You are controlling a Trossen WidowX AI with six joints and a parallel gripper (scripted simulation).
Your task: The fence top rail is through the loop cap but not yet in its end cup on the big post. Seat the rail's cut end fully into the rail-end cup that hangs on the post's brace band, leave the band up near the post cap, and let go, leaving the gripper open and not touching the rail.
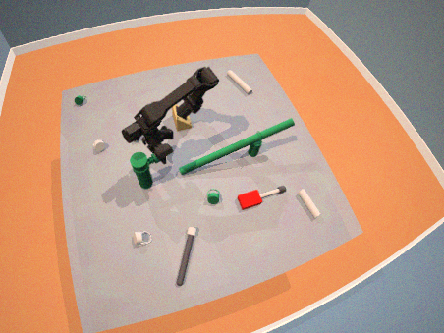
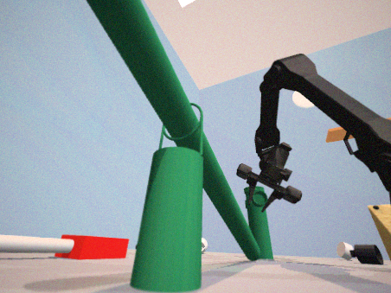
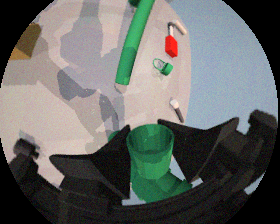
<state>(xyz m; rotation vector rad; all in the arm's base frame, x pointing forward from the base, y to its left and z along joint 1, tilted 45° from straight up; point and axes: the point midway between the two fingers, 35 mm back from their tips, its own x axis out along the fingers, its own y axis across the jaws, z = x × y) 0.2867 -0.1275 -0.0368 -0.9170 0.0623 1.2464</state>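
My gripper (image 1: 158, 159) (image 2: 256, 206) (image 3: 143, 125) is shut on the green rail-end cup (image 3: 150, 155), its fingers on either side and the cup's open mouth showing between them. The cup hangs beside the top of the big green post (image 1: 144, 178) (image 2: 261, 235), near the post cap (image 1: 138, 159). The green top rail (image 1: 231, 148) (image 2: 147, 75) (image 3: 133, 47) runs through the wire loop (image 2: 200, 123) on the short green post (image 1: 253, 149) (image 2: 170, 218). The rail slopes; its cut end (image 1: 184, 170) (image 3: 122, 82) is low near the big post's base, apart from cup and gripper.
A red block (image 1: 249, 199) (image 2: 104, 248) (image 3: 171, 46) with a white handle and a loose green loop cap (image 1: 213, 196) (image 3: 166, 69) lie on the near side of the rail. A dark rod (image 1: 185, 259), white caps (image 1: 99, 146) (image 1: 138, 238) and pale tubes (image 1: 239, 82) (image 1: 308, 203) lie farther out. A tan wedge (image 1: 183, 123) is by the arm.
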